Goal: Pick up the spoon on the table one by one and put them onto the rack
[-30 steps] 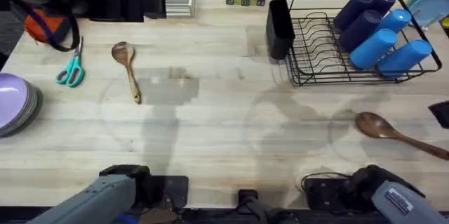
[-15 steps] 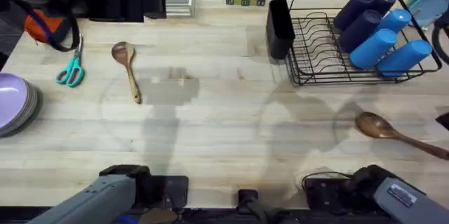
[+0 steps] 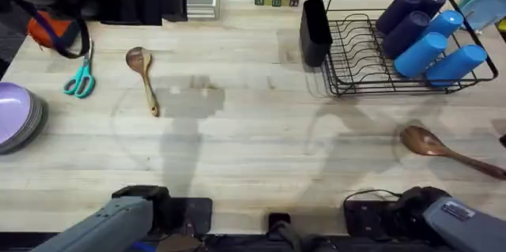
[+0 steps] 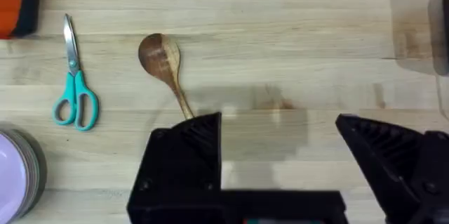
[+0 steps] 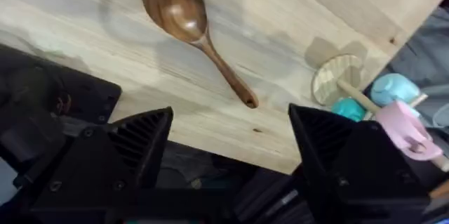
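A light tan spoon (image 3: 142, 78) lies on the left part of the table (image 3: 253, 141), bowl toward the far side. In the left wrist view this spoon (image 4: 165, 66) sits beyond my left gripper (image 4: 280, 161), which is open and holds nothing. The darker brown spoon (image 3: 443, 148) lies near the right edge, in front of the black wire rack (image 3: 348, 92). In the right wrist view my right gripper (image 5: 231, 147) is open and apart from the brown spoon (image 5: 189, 27).
Several blue cups (image 3: 431, 35) fill the rack's right half, and its black utensil holder (image 3: 314, 31) stands at the left end. Teal scissors (image 3: 79, 78) and purple plates (image 3: 20, 118) lie at the far left. A white stand (image 3: 202, 1) sits at the back.
The right arm has shifted a little to the right, and its shadow on the table has moved right with it. Both spoons and the left arm are unmoved.
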You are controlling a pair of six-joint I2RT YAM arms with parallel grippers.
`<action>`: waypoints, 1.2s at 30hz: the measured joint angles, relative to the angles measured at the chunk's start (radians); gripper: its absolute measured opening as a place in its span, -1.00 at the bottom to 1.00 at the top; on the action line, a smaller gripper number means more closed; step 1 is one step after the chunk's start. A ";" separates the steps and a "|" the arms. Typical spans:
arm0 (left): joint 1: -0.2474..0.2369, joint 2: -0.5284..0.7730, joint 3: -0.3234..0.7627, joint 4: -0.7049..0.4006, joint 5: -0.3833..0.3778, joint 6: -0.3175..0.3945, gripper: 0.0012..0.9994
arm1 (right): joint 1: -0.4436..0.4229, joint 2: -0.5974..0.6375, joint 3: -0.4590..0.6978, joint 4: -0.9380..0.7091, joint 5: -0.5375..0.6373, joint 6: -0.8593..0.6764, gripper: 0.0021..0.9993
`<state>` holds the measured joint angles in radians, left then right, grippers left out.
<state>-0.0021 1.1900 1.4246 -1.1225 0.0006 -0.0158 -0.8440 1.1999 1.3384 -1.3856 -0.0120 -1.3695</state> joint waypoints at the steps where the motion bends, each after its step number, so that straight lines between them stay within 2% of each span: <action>1: 0.000 0.000 0.000 0.000 0.000 0.000 0.99 | -0.012 0.012 0.000 0.000 -0.004 -0.003 0.98; 9: 0.000 0.000 0.000 0.000 0.000 0.000 0.99 | -0.103 0.081 0.000 0.003 -0.011 -0.016 0.98; 29: 0.000 0.000 0.000 0.000 0.007 0.000 0.99 | -0.103 0.086 0.000 0.030 -0.011 -0.024 0.99; 36: 0.000 0.000 0.000 0.000 0.007 0.000 0.99 | -0.103 0.170 0.000 0.035 -0.011 -0.068 0.99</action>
<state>-0.0021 1.1900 1.4246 -1.1225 0.0078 -0.0158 -0.9474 1.3700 1.3380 -1.3503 -0.0235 -1.4376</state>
